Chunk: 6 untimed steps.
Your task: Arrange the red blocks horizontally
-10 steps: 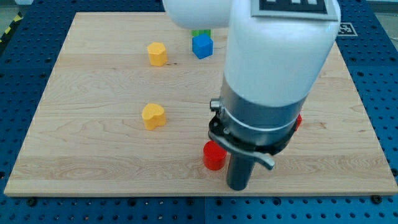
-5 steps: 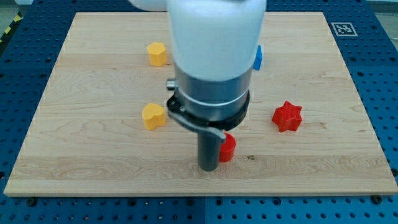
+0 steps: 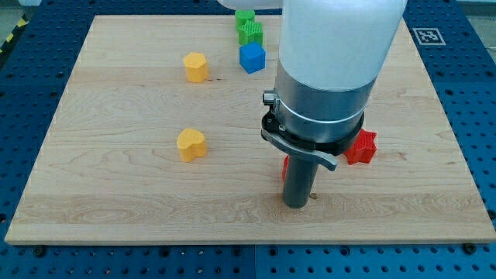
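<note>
My tip (image 3: 297, 204) rests on the board near the view's bottom, right of centre. A red block (image 3: 285, 166) sits just behind the rod, almost wholly hidden by it; only a sliver shows on the rod's left side, so its shape cannot be made out. A red star-shaped block (image 3: 362, 147) lies to the right of the rod, partly covered by the arm's body. The two red blocks are roughly level with each other, the star slightly higher.
Two yellow blocks lie at the left: one (image 3: 196, 67) near the top, one (image 3: 191, 144) at mid height. A blue cube (image 3: 252, 56) and a green block (image 3: 249, 29) sit at the top centre. The wooden board (image 3: 116, 201) ends in blue surround.
The arm swung left, then back right. The red block moved right and up, closer to the red star. The blue and green blocks are uncovered again.
</note>
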{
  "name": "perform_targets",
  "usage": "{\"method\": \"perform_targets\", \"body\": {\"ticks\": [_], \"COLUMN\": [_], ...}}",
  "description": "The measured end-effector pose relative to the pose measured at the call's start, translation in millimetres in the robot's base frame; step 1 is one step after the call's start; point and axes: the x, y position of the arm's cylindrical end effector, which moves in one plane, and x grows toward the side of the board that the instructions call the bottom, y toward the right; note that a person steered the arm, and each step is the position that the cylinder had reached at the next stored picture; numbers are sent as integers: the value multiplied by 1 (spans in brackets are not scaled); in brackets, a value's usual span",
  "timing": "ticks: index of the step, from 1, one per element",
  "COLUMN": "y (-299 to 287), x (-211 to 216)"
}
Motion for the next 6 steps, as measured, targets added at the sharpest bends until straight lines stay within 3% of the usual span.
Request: {"method": "perform_targets", "body": {"ticks": [3, 6], "y": [15, 15], "x": [-5, -39]}}
